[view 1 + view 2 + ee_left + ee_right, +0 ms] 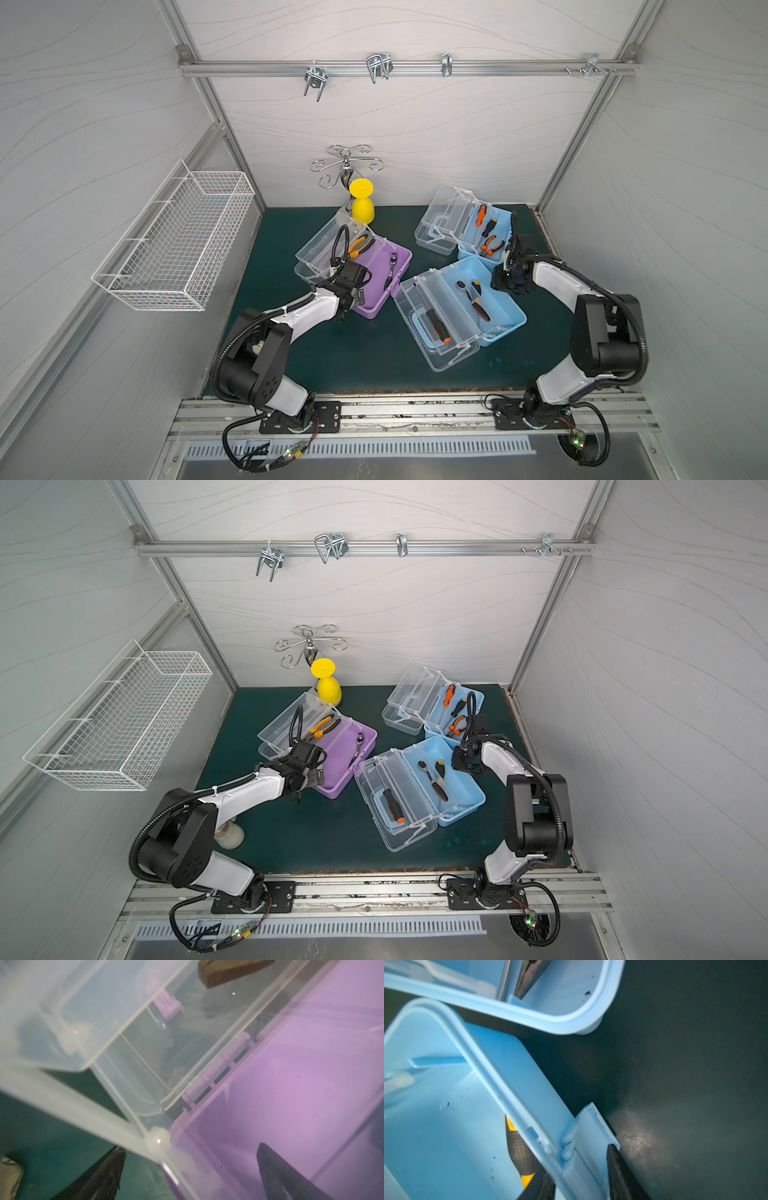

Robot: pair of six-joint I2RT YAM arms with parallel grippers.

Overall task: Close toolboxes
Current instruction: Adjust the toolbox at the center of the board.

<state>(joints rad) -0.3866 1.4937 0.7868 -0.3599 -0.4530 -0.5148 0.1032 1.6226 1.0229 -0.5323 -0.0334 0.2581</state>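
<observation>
On the green surface (353,361) all three toolboxes lie open: purple box (376,293), near blue box (496,309) and far blue box (486,245). I therefore judge the task at its first step, with no lid yet swung over. Left pincer (191,1147) stands wide astride the purple box's near corner, holding nothing; right pincer (577,1159) is part-open astride the near blue box's latch (591,1124), and I cannot tell whether it pinches. Next, I judge, a pincer must catch a clear lid (320,243) by its outer edge and fold it, tray included, over its base.
</observation>
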